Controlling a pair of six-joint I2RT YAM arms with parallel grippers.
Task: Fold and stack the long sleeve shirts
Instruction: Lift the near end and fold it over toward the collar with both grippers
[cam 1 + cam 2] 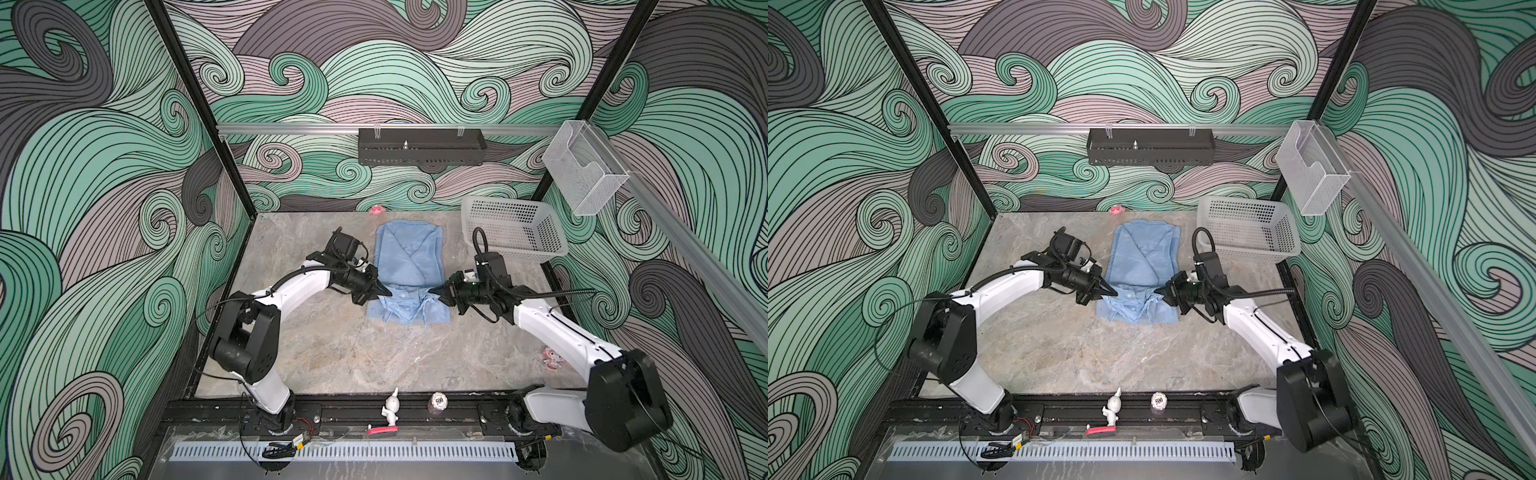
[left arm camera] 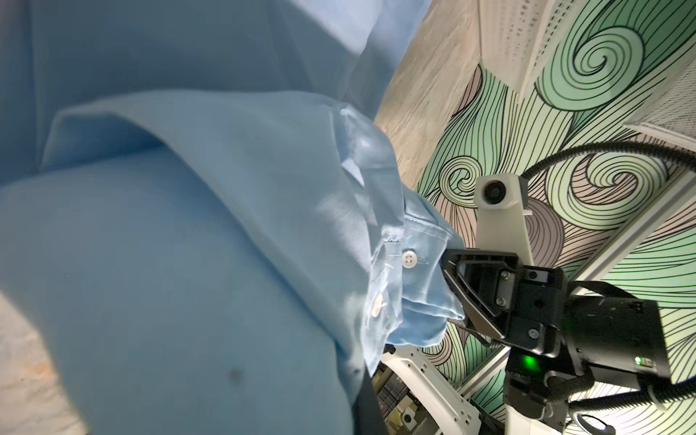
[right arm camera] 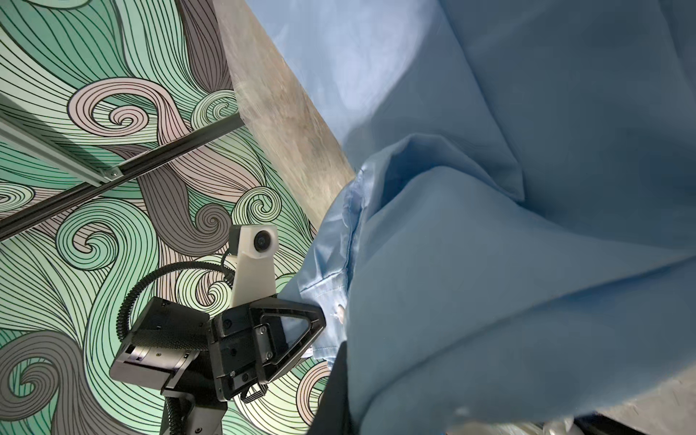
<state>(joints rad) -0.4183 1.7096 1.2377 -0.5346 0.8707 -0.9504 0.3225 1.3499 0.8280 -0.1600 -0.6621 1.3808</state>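
- Shirt (image 1: 409, 257): light blue, thin, soft cloth. In both top views it lies on the desk (image 1: 374, 353), toward the far side, between the two arms and near the basket (image 1: 552, 241).
- The far part of the shirt lies flat in a long shape, with folds that cross in a V.
- The near part is bunched and wrinkled, with thin hems showing.
- The left arm (image 1: 299, 286) is white with black joints. The left jaws are black and pointy like a triangle. They are pinched closed on the left edge of the shirt, as the right wrist view shows up close.
- The right arm (image 1: 552, 328) looks the same. The right jaws are clamped on the right edge of the shirt, just beside a small round white button (image 2: 409, 260).
- Near the jaws the cloth is so thin that light shines through it, and it has neat lines of stitching.
- The desk is hard and smooth, grey and tan like stone.
- The basket is white plastic, shaped like a box, with many little holes in its walls. It sits at the far right of the desk.
- The walls (image 1: 104, 166) have curly green, grey and pink waves.
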